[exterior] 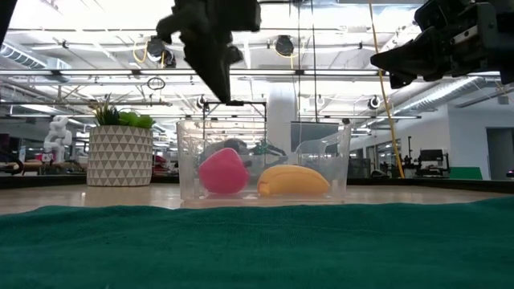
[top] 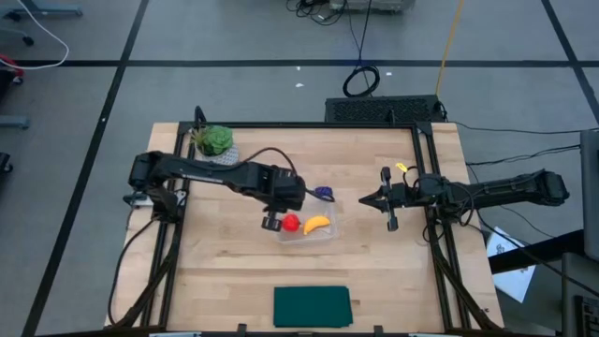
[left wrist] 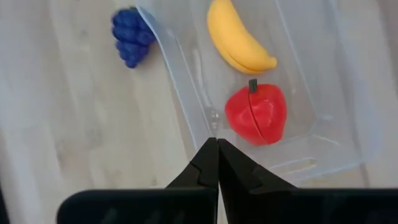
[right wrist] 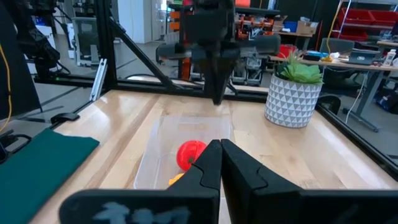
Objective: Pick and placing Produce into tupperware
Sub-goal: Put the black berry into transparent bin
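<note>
The clear tupperware (top: pixel 309 227) stands mid-table on its base. Inside it lie the round red fruit (left wrist: pixel 256 114) and the yellow banana (left wrist: pixel 239 38). The dark purple lumpy piece (left wrist: pixel 129 35) lies on the wood just outside the container's far-side wall. My left gripper (left wrist: pixel 217 144) is shut and empty, pointing steeply down, above the container's left end and clear of it in the low view (exterior: pixel 221 88). My right gripper (top: pixel 365 199) is shut and empty, held level above the table to the right of the container.
A potted green plant (top: pixel 214 142) in a white patterned pot stands at the far left. A dark green flat mat (top: pixel 312 306) lies at the near edge. Bare wood lies around the container. Black frame rails (top: pixel 426 187) run along the table's sides.
</note>
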Controlling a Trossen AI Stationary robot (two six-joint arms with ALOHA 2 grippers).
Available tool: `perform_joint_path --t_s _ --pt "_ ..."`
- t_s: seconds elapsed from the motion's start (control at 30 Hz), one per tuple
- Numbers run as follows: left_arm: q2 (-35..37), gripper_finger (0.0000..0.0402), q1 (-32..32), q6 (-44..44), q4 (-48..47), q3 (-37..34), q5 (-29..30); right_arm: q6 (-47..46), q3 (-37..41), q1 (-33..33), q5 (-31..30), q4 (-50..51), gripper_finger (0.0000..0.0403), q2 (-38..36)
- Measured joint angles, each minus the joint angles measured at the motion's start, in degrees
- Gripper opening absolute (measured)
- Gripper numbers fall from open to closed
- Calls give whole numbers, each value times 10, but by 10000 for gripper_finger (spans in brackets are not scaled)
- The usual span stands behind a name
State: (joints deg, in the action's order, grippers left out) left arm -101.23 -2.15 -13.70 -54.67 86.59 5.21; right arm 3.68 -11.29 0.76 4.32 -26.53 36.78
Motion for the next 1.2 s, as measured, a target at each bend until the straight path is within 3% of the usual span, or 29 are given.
perform_joint_path --t_s 0.83,1.2 --pt "175 0 38 24 -37 2 -18 0 0 0 0 0 0 1" --pt "287 0 49 48 -15 -49 12 0 0 0 0 0 0 1"
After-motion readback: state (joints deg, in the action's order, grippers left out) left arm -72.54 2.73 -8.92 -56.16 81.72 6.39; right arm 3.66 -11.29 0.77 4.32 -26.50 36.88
